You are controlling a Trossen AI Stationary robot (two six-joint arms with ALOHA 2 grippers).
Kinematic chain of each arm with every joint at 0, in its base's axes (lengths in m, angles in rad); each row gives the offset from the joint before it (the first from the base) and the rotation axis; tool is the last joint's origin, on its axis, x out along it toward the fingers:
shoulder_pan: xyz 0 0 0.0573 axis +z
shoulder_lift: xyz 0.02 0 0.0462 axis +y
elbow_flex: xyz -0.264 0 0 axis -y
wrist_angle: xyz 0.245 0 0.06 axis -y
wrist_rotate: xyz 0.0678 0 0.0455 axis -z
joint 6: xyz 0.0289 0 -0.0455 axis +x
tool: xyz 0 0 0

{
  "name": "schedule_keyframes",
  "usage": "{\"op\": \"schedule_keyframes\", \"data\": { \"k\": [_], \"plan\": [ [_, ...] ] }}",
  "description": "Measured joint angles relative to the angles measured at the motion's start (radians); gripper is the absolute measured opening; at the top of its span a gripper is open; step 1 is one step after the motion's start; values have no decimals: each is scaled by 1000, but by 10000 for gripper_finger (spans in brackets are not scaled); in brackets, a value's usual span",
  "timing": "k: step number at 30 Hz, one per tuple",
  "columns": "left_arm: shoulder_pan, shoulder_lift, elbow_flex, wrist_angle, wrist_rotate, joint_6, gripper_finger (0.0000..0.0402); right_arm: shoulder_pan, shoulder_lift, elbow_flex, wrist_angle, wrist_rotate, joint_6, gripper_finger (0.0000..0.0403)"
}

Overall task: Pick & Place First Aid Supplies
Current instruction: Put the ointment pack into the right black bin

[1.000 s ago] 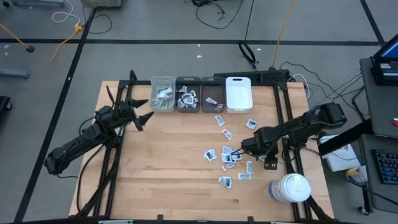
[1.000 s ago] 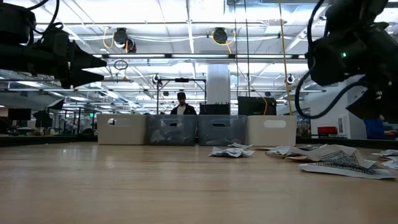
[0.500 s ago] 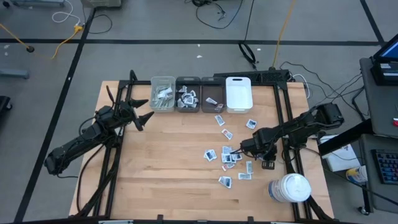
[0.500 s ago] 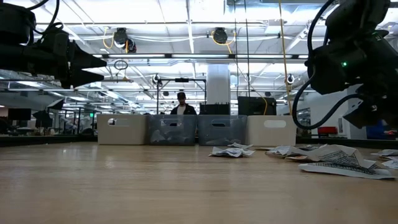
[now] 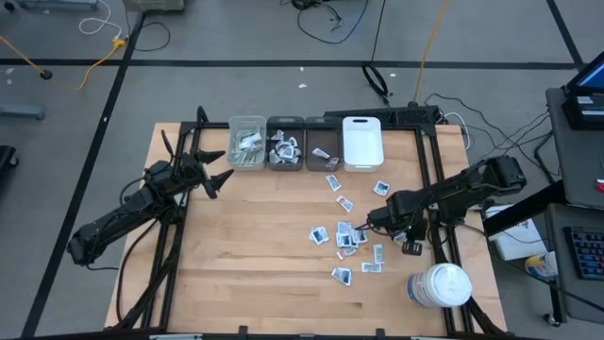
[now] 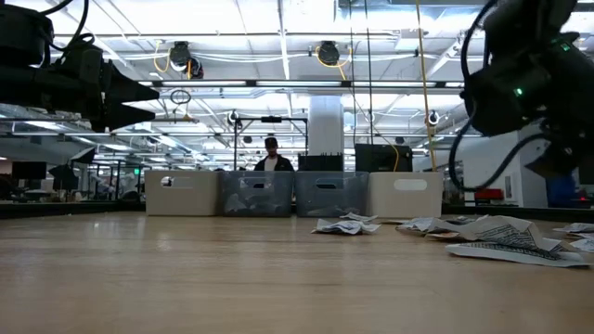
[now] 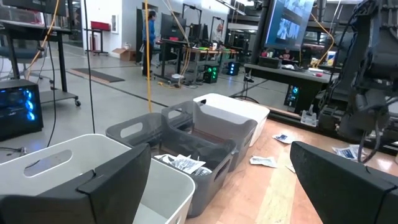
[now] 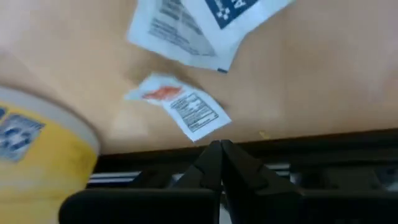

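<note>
Pale matt wooden table (image 5: 245, 236)

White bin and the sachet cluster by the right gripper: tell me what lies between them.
High view: three loose sachets on bare wood between the white bin and the sachet cluster.

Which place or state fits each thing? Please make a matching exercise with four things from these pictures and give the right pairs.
Things:
1. left gripper
2. right gripper
3. white jar
4. white bin

Places or states:
A. stands at the table's near right corner
B. fingers shut, with nothing between the tips, above the scattered sachets
C. rightmost in the row of bins at the table's far edge
D. fingers wide open, raised near the bins on the left side

Pairs: 1-D, 2-B, 3-A, 4-C
</note>
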Motion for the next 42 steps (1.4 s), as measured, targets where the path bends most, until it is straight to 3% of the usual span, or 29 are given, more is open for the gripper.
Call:
{"op": "schedule_keyframes", "data": {
  "k": [6, 12, 15, 29, 34, 38, 42],
  "plan": [
    [0, 0, 0, 0, 0, 0, 392, -26, -53, 75, -76, -14, 2, 1],
    [0, 0, 0, 0, 0, 0, 392, -37, -61, 83, -70, -128, 5, 3],
    [0, 0, 0, 0, 0, 0, 392, -37, -61, 83, -69, -108, 2, 19],
    [0, 0, 0, 0, 0, 0, 392, 4, -61, 83, 51, -101, -63, 201],
    [0, 0, 0, 0, 0, 0, 392, -3, -61, 83, 45, -105, 217, 227],
    [0, 0, 0, 0, 0, 0, 392, -9, -61, 83, 56, -106, 475, 223],
    [0, 0, 0, 0, 0, 0, 392, -11, -61, 83, 56, -105, 615, 214]
  ]
}}
